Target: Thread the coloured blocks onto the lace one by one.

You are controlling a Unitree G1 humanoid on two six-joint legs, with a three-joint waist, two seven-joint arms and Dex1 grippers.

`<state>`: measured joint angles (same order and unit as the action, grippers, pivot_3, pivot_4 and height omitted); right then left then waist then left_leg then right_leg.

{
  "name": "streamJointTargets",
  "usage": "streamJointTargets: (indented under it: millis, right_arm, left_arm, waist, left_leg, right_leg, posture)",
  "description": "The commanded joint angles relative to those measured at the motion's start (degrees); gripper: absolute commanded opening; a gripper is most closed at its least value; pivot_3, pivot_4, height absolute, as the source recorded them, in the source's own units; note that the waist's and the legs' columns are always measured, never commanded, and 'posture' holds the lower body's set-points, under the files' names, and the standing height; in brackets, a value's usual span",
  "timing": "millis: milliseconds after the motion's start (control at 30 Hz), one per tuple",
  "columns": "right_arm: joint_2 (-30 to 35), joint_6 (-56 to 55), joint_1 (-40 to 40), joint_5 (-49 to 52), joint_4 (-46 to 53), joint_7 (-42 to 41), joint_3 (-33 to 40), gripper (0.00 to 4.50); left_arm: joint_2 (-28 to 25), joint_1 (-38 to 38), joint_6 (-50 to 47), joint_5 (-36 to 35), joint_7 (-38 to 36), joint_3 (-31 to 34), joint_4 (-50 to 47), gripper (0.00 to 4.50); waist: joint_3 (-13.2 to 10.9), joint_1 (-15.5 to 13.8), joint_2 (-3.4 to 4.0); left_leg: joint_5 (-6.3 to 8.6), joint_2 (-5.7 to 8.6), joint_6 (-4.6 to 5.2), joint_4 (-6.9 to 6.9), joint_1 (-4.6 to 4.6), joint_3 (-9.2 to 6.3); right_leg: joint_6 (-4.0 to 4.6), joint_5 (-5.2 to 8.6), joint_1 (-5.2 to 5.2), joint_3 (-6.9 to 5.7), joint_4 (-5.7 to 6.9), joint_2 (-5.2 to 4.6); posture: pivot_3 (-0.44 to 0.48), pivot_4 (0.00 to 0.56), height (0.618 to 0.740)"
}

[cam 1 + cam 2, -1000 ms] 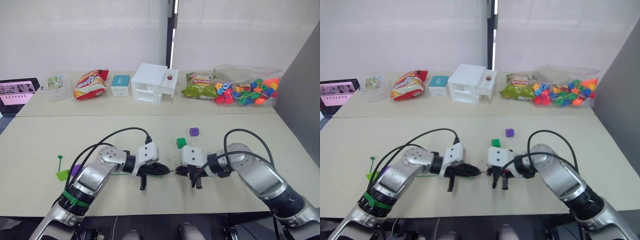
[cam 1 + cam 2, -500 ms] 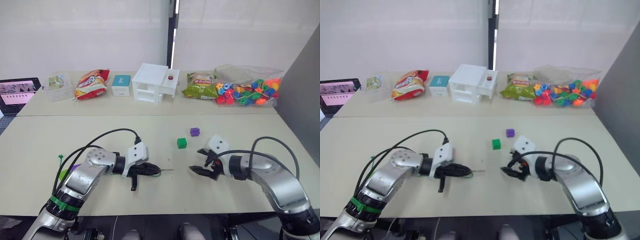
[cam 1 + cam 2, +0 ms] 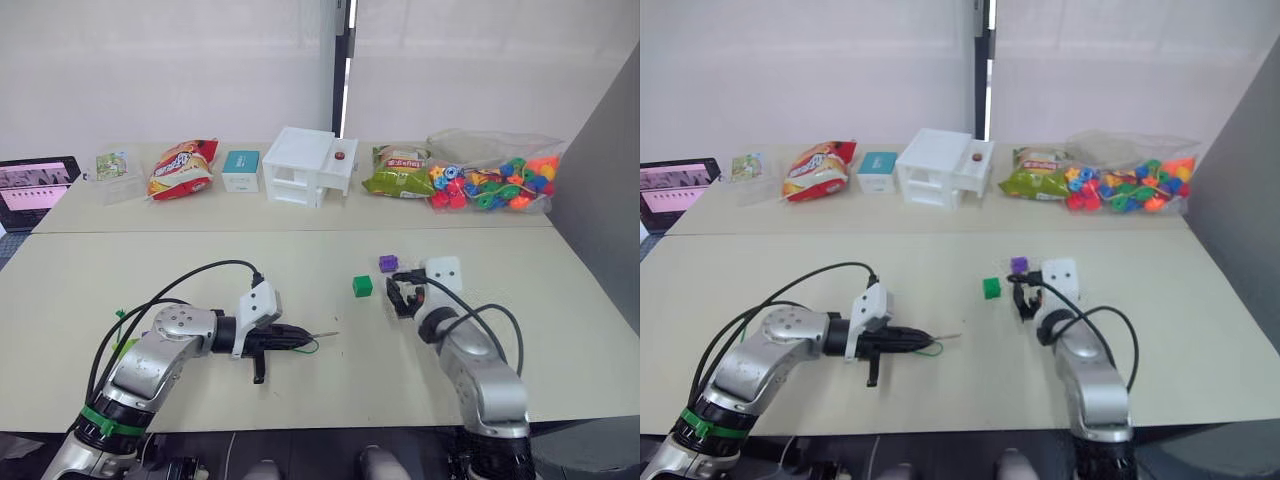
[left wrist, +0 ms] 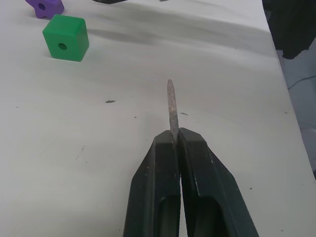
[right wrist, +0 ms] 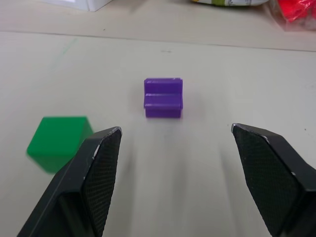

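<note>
My left gripper (image 3: pixel 298 339) is shut on the lace's stiff grey tip (image 4: pixel 171 106), which pokes out past the fingertips toward the right. A loop of the green lace (image 3: pixel 311 348) trails beside that gripper on the table. The dark green block (image 3: pixel 363 286) and a purple block (image 3: pixel 389 263) lie apart from each other at centre right. Just short of the purple block (image 5: pixel 163 97) my right gripper (image 3: pixel 399 296) stands open and holds nothing, with the green block (image 5: pixel 59 140) off to one side of its fingers (image 5: pixel 101 163).
Along the back of the table (image 3: pixel 300 250) stand snack bags (image 3: pixel 181 167), a teal box (image 3: pixel 241 170), a white box (image 3: pixel 309 165), a green bag (image 3: pixel 398 178) and a bag of bright beads (image 3: pixel 495 180). A screen (image 3: pixel 35 185) sits at far left.
My right gripper has opened, left the lace tip and swung away to just short of the purple block. The left gripper has drawn back leftward, still holding the tip.
</note>
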<state>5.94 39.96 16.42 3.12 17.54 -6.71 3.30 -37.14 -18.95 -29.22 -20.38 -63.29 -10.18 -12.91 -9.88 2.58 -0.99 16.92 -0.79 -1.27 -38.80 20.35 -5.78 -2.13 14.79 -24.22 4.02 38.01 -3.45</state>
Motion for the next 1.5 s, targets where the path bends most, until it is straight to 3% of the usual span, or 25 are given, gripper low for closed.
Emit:
streamJointTargets:
  millis: [33,367,467,633,800,1000,1267,1367,1500]
  right_arm:
    - [0.06,-6.14,4.94,-0.19,-7.51,0.89,0.81,3.74]
    - [-2.13,-12.69,13.81,1.27,-22.74,2.43,1.74,3.74]
    - [-2.64,-14.33,14.47,1.25,-24.49,2.65,1.72,2.93]
    - [-3.53,-14.67,14.4,2.57,-23.8,1.9,2.1,1.19]
    - [-3.58,-13.36,13.59,4.35,-20.1,2.3,3.28,1.08]
    - [-3.11,-3.47,8.61,6.39,-0.1,3.44,1.95,1.08]
    - [-2.66,29.02,-6.71,11.44,37.15,6.48,-10.33,1.08]
    - [-3.62,35.18,-9.41,12.71,39.83,6.56,-11.95,1.08]
    - [-2.69,36.18,-9.88,11.53,35.48,6.66,-13.61,1.08]
  left_arm:
    - [-0.7,-0.09,-0.09,-0.67,0.23,0.63,-2.21,0.0]
    - [-0.84,0.91,-0.66,-0.83,1.44,0.83,-3.67,0.0]
    - [-0.8,0.89,-0.67,-0.84,1.75,0.96,-3.56,0.0]
    - [-0.91,1.14,-0.4,-0.63,1.94,0.76,-3.54,0.0]
    - [-0.92,1.05,-0.05,-0.41,1.84,0.49,-3.22,0.0]
    - [-1.14,1.23,0.36,-0.31,1.27,0.22,-2.82,0.0]
    - [-1.46,0.44,1.2,-0.16,-0.28,-0.17,-0.79,0.0]
    - [-1.46,-0.35,1.68,-0.07,-1.15,-0.68,0.07,0.0]
    - [-1.53,-0.86,2.0,0.08,-1.95,-1.09,0.54,0.0]
  waist:
    - [0.0,0.09,0.0]
    - [0.0,0.29,0.01]
    - [0.0,0.42,0.01]
    - [0.0,0.61,0.02]
    - [0.0,1.0,0.02]
    - [0.0,1.06,0.03]
    - [0.01,1.0,0.05]
    - [0.01,1.05,0.04]
    - [0.01,0.98,0.04]
  left_leg:
    - [0.0,0.01,0.0,0.0,0.0,0.0]
    - [0.0,0.0,0.0,0.08,0.0,0.0]
    - [0.0,0.0,0.0,0.08,-0.01,0.0]
    - [0.0,0.0,0.0,0.09,-0.01,0.0]
    - [0.0,-0.01,0.0,0.1,-0.01,-0.02]
    - [0.0,-0.01,0.0,0.14,0.02,-0.04]
    - [0.0,-0.01,0.01,0.17,0.04,-0.1]
    - [0.0,0.0,0.01,0.14,0.03,-0.09]
    - [0.0,0.0,0.0,0.12,0.01,-0.08]
  right_leg:
    - [0.0,0.0,0.0,0.0,0.0,0.0]
    - [0.02,-0.01,-0.05,0.02,0.02,0.0]
    - [0.02,-0.01,-0.04,0.01,0.02,0.0]
    - [0.02,-0.01,-0.04,0.01,0.02,-0.01]
    - [0.02,-0.01,-0.05,0.01,0.03,0.0]
    - [0.01,-0.01,-0.07,0.01,0.03,-0.01]
    - [0.01,0.0,-0.08,-0.02,0.01,0.01]
    - [0.01,0.0,-0.05,-0.02,-0.03,0.01]
    - [0.0,0.01,0.01,-0.03,-0.13,0.01]
  posture:
    - [0.0,0.15,0.74]
    - [0.0,0.15,0.74]
    - [0.0,0.15,0.74]
    - [0.0,0.15,0.74]
    - [0.0,0.15,0.74]
    - [0.0,0.15,0.74]
    - [0.0,0.15,0.74]
    - [0.0,0.15,0.74]
    - [0.0,0.15,0.74]
